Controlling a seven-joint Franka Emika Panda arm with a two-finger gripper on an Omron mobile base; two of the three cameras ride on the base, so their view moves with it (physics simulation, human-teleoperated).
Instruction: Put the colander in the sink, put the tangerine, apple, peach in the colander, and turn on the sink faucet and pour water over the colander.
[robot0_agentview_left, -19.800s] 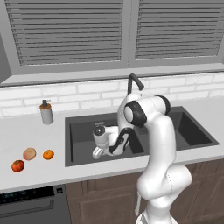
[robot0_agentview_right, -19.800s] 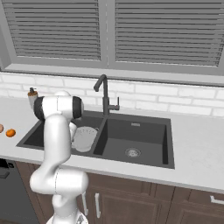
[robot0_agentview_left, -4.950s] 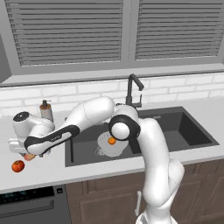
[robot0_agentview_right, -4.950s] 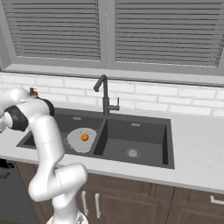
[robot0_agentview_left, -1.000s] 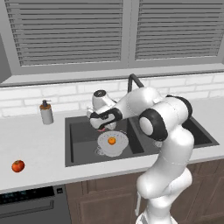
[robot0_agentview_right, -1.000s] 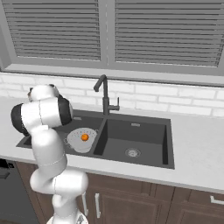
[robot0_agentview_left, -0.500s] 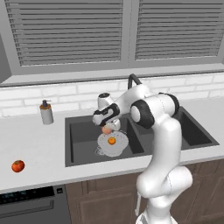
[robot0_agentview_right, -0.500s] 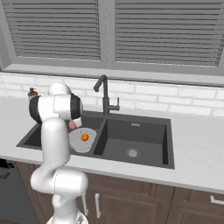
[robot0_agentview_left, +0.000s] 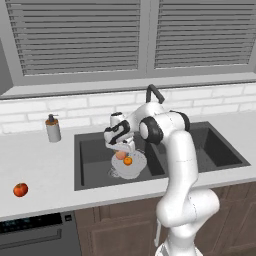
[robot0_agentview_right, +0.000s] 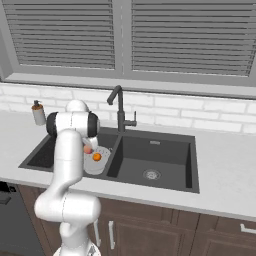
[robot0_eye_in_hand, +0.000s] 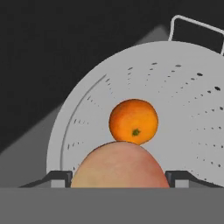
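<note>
Now the peach (robot0_eye_in_hand: 119, 166) hangs over the colander (robot0_agentview_left: 131, 169), which sits in the left basin of the sink (robot0_agentview_left: 90, 155), toward its right wall. Step in hand, as judged: setting the second fruit into the bowl. To do it well, lower the peach until it is close to the colander's floor, aim for the bare perforated area beside the tangerine (robot0_eye_in_hand: 133, 121) rather than on top of it, and part the jaws only when the fruit is low enough not to bounce or roll over the rim.

Pincer: the gripper (robot0_eye_in_hand: 119, 177) stands fairly wide, its two dark tips flanking the peach and clamped on it; nothing else is touched. Hand view: the tangerine rests near the colander's middle, just beyond the peach.

Remaining: the apple (robot0_agentview_left: 20, 190) lies on the counter near its front left edge, well apart from the sink. The faucet (robot0_agentview_right: 120, 107) rises behind the divider; no water runs.
</note>
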